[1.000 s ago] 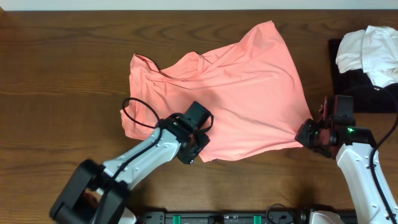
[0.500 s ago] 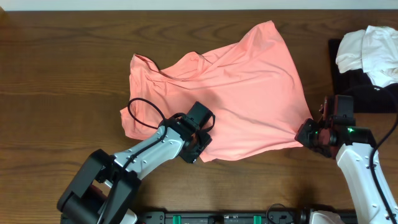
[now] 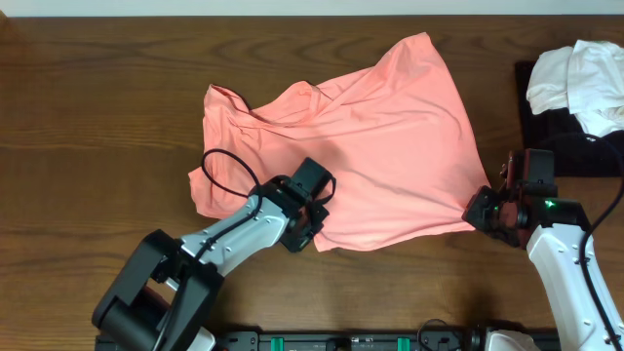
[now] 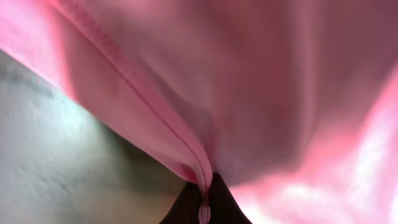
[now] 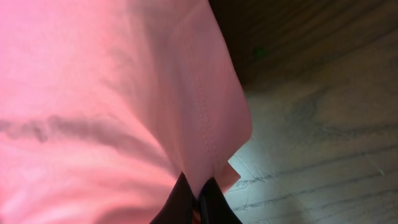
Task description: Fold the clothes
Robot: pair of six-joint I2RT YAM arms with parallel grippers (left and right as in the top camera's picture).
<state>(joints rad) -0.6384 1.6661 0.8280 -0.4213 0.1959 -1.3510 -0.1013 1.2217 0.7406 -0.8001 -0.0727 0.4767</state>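
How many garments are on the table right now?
2: pink shirt spread mid-table; white garment bunched far right on a black piece that may be a third garment.

a dark brown wooden tabletop (image 3: 88, 117) with clear grain carries a salmon-pink shirt (image 3: 370, 146), spread crumpled across its middle, creases running toward the near edge. at the far right edge lies a black mat (image 3: 585, 154), with a white cloth (image 3: 580, 83) heaped on it
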